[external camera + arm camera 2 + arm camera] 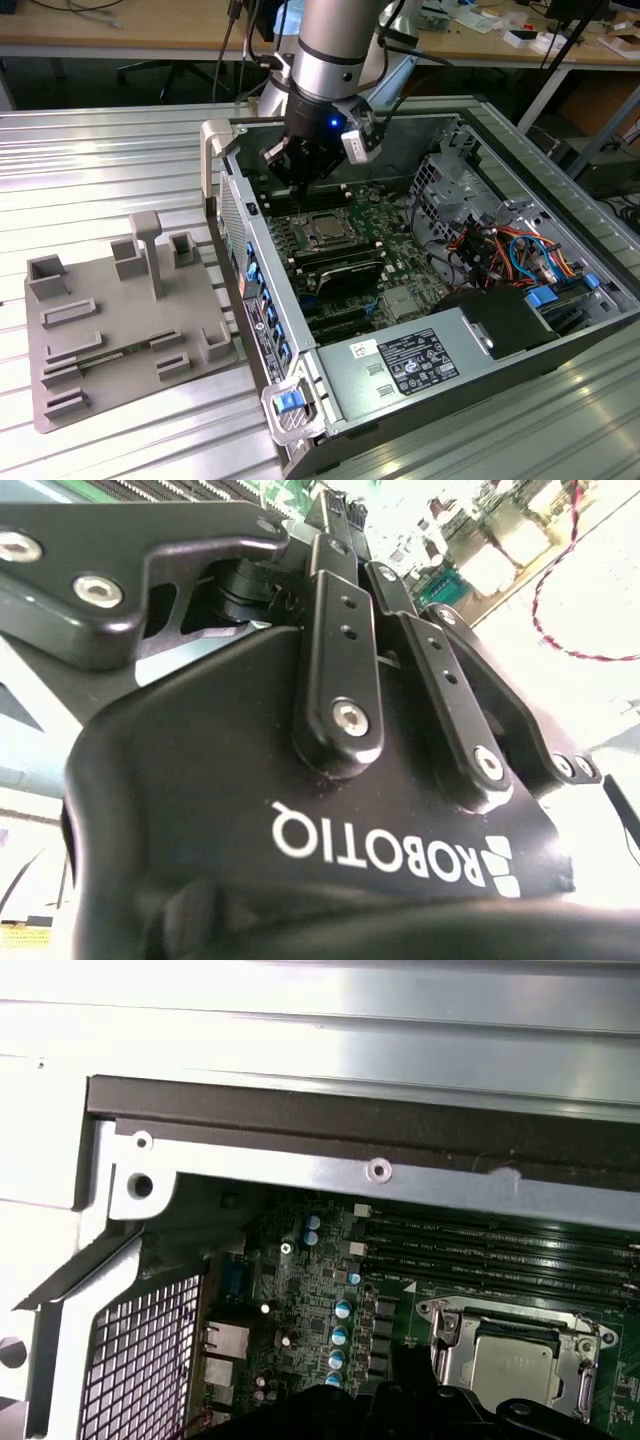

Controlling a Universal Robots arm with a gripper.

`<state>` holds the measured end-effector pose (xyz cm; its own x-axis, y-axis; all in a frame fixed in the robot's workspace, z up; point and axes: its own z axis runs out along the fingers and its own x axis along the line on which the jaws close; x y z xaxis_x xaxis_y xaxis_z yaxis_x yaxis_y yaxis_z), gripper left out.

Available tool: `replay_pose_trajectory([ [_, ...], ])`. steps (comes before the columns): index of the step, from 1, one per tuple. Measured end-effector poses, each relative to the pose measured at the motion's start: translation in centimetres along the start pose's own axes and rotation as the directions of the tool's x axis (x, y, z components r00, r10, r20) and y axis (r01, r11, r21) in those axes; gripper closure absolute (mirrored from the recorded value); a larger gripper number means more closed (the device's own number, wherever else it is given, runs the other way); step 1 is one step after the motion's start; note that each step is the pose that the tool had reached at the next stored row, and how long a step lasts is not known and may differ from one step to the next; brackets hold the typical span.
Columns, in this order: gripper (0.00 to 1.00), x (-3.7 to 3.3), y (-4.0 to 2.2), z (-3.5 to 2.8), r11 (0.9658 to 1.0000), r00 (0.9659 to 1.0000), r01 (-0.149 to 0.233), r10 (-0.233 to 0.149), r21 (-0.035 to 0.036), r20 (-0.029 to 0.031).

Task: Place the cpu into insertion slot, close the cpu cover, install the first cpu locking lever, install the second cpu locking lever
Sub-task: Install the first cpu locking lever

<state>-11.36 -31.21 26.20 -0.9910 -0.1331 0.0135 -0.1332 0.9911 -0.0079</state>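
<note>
In the exterior view the cpu [325, 231] lies silver-grey in the insertion slot [309, 221] at the middle of the green motherboard. The first wrist view shows the cpu [515, 1365] with the cpu cover [449, 1332] lying flat around it as a silvery frame. I cannot make out the locking levers. My gripper [291, 176] hangs inside the open case, just above the board and a little beyond the slot towards the exterior view's upper left, touching nothing. In the second wrist view its black fingers [335, 630] run close together, shut on nothing.
The case wall [240, 235] with blue tabs runs along the exterior view's left of the board. Memory slots [500, 1250] lie beside the socket. A power supply [400, 370] and a cable bundle [505, 250] take up the exterior view's right. A grey fixture plate [120, 330] sits outside the case.
</note>
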Motion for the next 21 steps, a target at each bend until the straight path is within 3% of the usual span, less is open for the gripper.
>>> replay_pose_trajectory([
  [5, 0.89, 0.10, 0.68, -0.01, 1.0000, 1.0000, 0.000, 0.000, -0.0001, -0.0001],
  [7, 0.89, 0.05, 1.33, -0.01, 1.0000, 1.0000, 0.000, 0.000, -0.0005, 0.0000],
  [10, 0.89, -0.01, 1.75, -0.02, 1.0000, 1.0000, 0.000, 0.000, -0.0016, 0.0002],
  [17, 0.89, -0.05, 1.85, -0.01, 0.9996, 1.0000, 0.000, 0.000, -0.0291, 0.0038],
  [21, 0.89, -0.36, 1.80, 0.07, 0.9994, 1.0000, 0.000, 0.000, -0.0338, 0.0036],
])
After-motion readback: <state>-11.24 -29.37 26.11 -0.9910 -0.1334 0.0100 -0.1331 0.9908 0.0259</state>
